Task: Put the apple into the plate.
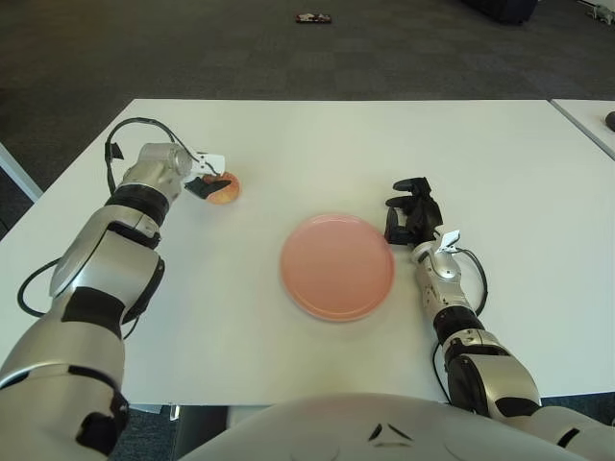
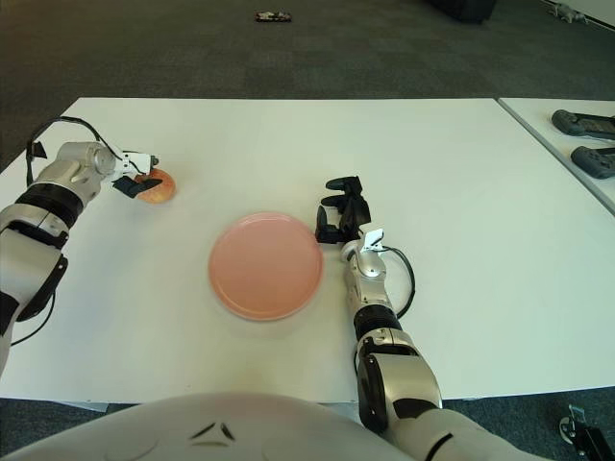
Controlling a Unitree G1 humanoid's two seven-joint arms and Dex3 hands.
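One apple (image 1: 224,188) at left hand (image 1: 204,179) fingers (image 1: 208,187), far from plate (image 1: 336,266), right hand (image 1: 411,213) beside plate

White table (image 1: 288,134), pink plate (image 1: 336,266), apple (image 1: 225,189)

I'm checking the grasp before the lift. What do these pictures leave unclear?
- Whether the left hand has closed on the apple: its fingers cover the apple's near side in both views.
- The small dark thing on the floor: too small to name.
- The dark devices on the neighbouring table: cut off by the right eye view's edge.
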